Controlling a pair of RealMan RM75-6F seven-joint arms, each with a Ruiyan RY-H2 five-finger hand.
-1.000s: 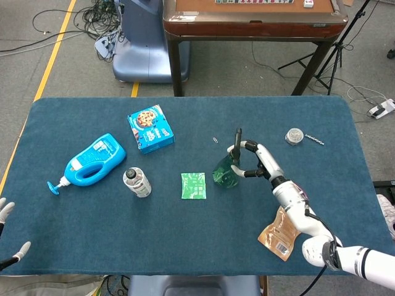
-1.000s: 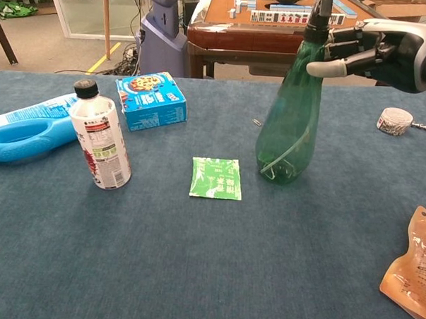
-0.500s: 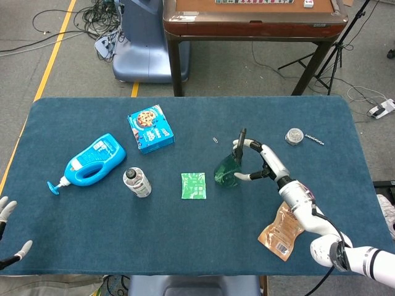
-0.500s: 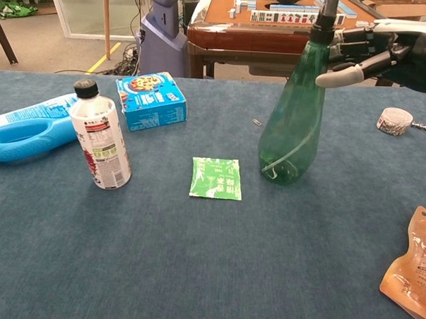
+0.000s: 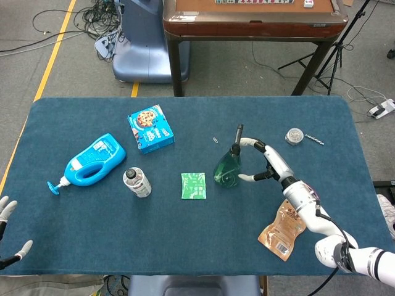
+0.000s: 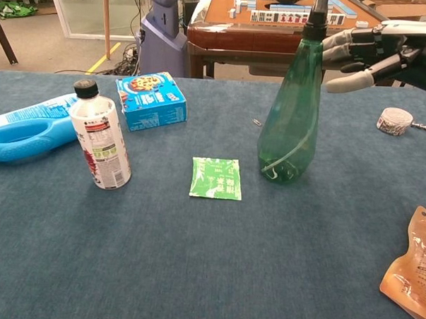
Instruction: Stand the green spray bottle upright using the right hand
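The green spray bottle stands upright on the blue table, its dark nozzle pointing up. My right hand hovers just right of the bottle's neck with its fingers spread and holds nothing. In the chest view a small gap shows between the fingertips and the neck. My left hand shows only as pale fingertips at the table's near left corner, apart and empty.
Left of the bottle lie a green sachet, a white black-capped bottle, a blue detergent jug and a blue cookie box. A brown pouch and a small tub of paper clips are on the right.
My right hand's fingers have come off the bottle's neck and spread, and the hand has drawn slightly right. The bottle stays upright.
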